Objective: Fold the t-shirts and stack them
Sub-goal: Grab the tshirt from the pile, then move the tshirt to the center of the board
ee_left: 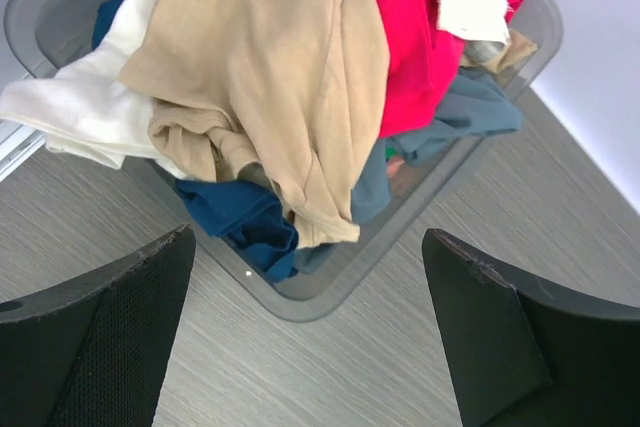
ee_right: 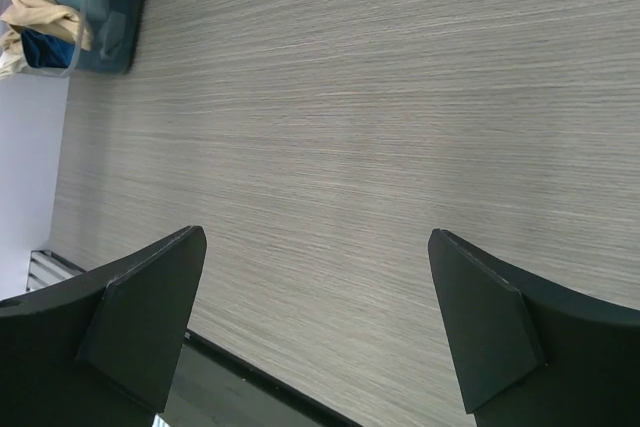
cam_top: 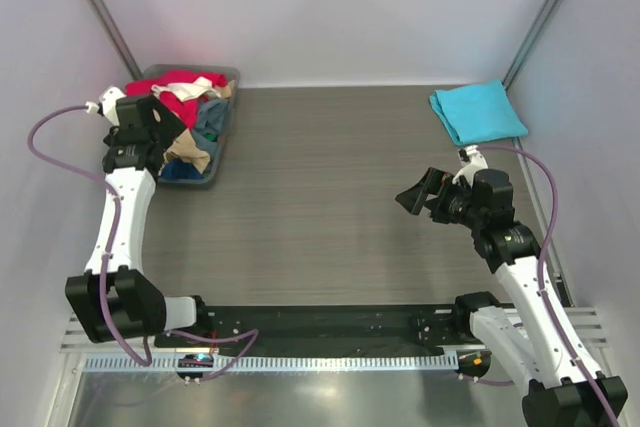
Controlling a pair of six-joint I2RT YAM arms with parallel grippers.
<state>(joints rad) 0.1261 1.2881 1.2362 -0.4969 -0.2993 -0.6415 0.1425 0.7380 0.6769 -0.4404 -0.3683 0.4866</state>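
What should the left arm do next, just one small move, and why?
Probably lower the open left gripper onto the tan shirt, which lies on top of the pile in the bin just below it. A turquoise shirt already lies folded at the far right.

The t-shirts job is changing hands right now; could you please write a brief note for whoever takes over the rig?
Left gripper: open, empty, poised over the grey bin.
Right gripper: open, empty, over the table.
In the bin, heaped unfolded: tan t-shirt on top, red t-shirt, white t-shirt, dark blue t-shirt.
Done: turquoise t-shirt folded at the table's far right corner.
Left: fold each binned shirt, stack them, probably on the turquoise one.
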